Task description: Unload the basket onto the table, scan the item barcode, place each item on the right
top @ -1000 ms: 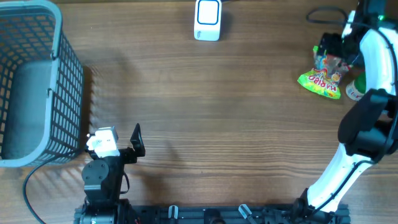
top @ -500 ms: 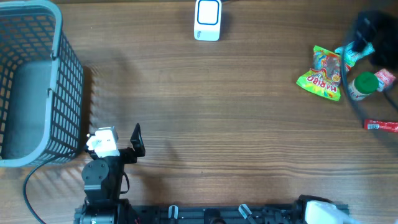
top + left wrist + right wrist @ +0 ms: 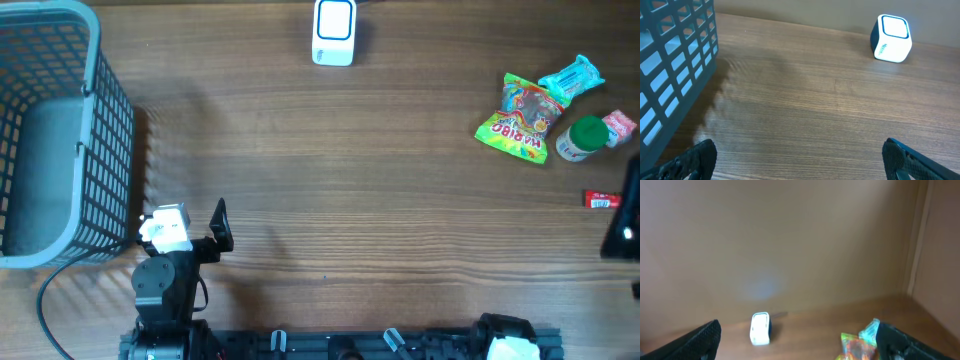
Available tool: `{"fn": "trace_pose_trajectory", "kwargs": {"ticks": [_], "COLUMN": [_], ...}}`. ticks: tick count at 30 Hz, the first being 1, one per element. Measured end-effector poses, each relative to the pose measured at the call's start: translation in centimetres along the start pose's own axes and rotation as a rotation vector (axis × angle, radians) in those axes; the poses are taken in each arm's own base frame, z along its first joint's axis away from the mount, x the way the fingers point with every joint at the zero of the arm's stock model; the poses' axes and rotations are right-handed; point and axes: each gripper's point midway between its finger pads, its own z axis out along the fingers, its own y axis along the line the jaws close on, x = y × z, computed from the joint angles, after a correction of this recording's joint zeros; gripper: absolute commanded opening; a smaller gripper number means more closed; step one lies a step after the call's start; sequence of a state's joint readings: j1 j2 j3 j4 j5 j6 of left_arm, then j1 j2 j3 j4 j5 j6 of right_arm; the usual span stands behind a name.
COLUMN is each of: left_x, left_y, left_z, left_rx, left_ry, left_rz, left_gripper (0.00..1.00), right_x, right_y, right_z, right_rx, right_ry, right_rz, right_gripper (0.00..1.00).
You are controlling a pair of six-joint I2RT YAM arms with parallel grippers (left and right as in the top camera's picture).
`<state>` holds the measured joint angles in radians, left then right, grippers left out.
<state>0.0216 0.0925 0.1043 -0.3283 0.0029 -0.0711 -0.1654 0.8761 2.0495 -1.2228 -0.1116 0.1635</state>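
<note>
Candy bag (image 3: pixel 852 350) cut off in right wrist view

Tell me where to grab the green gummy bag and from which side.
Probably grip the gummy bag by its wide green bottom edge, coming straight down from above. It lies flat, and that edge faces open table, while the green-capped bottle and blue packet crowd its other side.

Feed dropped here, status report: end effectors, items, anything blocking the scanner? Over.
Left end effector open, empty; right end effector likewise. Candy bag lies unpicked beside green-capped bottle. Nothing between it and scanner.
</note>
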Motion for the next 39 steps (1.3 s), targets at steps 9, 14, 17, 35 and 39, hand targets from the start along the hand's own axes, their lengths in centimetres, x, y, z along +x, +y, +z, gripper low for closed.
{"fn": "trace_pose_trajectory", "kwargs": {"ticks": [9,14,17,35,39], "left_x": [0.0,0.0,0.0,0.0,0.0], "left_y": [0.0,0.0,0.0,0.0,0.0], "left_z": [0.0,0.0,0.0,0.0,0.0], "left_rx": [0.0,0.0,0.0,0.0,0.0], "left_ry": [0.001,0.0,0.001,0.0,0.001], "left_rz": [0.0,0.0,0.0,0.0,0.0], "left_gripper": [1.0,1.0,1.0,1.0,1.0], "right_x": [0.2,6.9,12.1,19.5,19.9], "right_y": [0.8,0.3,0.1,4.5,4.0], "right_z": [-3.2,0.1,4.5,10.7,10.1], "right_rx": [-0.075,-0.111,-0.155,-0.58,-0.535], "right_ry": [-0.307,-0.162,-0.02,-0.095,-0.092], "right_rz": [-0.042,-0.031,-0.012,-0.106,-0.131], "right_gripper": [1.0,1.0,1.0,1.0,1.0]}}
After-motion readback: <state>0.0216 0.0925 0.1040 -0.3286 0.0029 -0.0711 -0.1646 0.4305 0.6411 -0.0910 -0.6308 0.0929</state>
